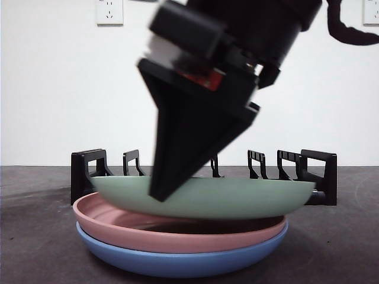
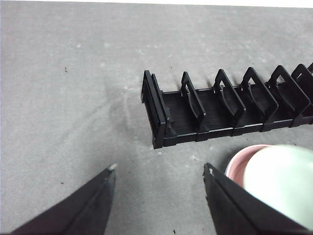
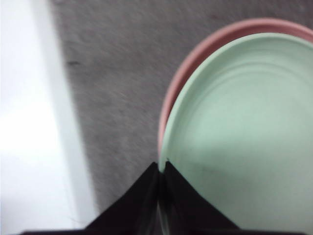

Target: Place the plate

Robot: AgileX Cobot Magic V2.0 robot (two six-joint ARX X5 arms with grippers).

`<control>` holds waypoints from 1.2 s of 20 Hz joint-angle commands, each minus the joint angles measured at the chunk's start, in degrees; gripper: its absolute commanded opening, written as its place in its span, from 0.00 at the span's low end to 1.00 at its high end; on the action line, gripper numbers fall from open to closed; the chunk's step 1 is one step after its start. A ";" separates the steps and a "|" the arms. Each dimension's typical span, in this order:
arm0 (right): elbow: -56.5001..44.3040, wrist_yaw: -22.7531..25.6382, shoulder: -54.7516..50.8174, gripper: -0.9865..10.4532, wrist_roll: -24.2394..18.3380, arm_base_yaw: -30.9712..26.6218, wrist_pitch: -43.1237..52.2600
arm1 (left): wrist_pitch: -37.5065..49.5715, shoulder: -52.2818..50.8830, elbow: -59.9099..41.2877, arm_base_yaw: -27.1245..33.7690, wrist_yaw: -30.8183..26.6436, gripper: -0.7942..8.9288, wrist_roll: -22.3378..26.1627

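Observation:
A green plate [image 1: 237, 198] lies on top of a pink plate [image 1: 118, 228], which sits in a blue plate [image 1: 177, 263]. My right gripper [image 1: 163, 192] comes down from above and is shut on the green plate's near rim; in the right wrist view the jaws [image 3: 161, 166] pinch the green rim [image 3: 244, 122] above the pink plate [image 3: 195, 58]. The green plate's gripped side is raised off the pink rim. My left gripper [image 2: 160, 169] is open and empty above the table, near the end of the black dish rack [image 2: 220, 107].
The black slotted rack [image 1: 86, 171] stands just behind the plate stack, its slots empty. In the left wrist view the green plate [image 2: 283, 176] and pink rim [image 2: 237, 166] show beside the rack. A white wall with sockets [image 1: 109, 12] is behind the grey table [image 1: 35, 236].

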 commanded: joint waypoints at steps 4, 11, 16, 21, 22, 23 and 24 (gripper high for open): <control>0.39 -0.42 0.76 0.10 -0.74 3.50 1.79 | 0.17 0.15 0.76 -0.04 -0.17 0.38 0.37; 0.39 -0.42 0.76 0.19 -0.70 3.85 1.79 | -0.31 0.15 0.76 -0.04 -0.15 0.38 0.35; 0.72 -0.42 0.48 0.36 -0.11 3.89 4.13 | -1.31 0.15 0.76 -0.04 -0.15 0.38 0.35; 4.09 5.62 -6.08 0.36 -1.25 3.06 4.07 | -1.09 0.15 0.76 -0.04 -0.15 0.38 0.35; 4.09 9.20 -8.33 0.36 -2.62 1.68 4.02 | -0.90 0.15 0.76 -0.04 -0.15 0.38 0.35; 4.09 11.78 -10.51 0.36 -4.00 -0.50 3.89 | -0.46 0.15 0.76 -0.04 -0.15 0.38 0.33; 4.09 12.50 -12.46 0.36 -5.03 -3.50 3.72 | 0.42 0.15 0.76 -0.04 -0.15 0.38 0.31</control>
